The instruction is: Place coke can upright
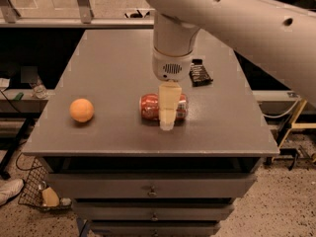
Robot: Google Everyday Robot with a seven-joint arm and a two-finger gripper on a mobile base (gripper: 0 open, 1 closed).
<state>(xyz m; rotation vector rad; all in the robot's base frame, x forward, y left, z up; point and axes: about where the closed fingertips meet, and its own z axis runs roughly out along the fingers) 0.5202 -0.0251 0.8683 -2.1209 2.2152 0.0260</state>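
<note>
The red coke can (150, 106) lies on its side near the front middle of the grey table (113, 68). My gripper (167, 117) hangs straight down from the white arm, directly over and in front of the can's middle. Its cream fingers (168, 102) cover the centre of the can, and their tip is still above the table surface at the can's near side. The can's two ends show on either side of the fingers.
A round orange fruit (81, 110) sits on the table's left side. A flat black packet (200, 73) lies behind and to the right of the arm. The table's front edge is some way below the can. Drawers sit under the tabletop.
</note>
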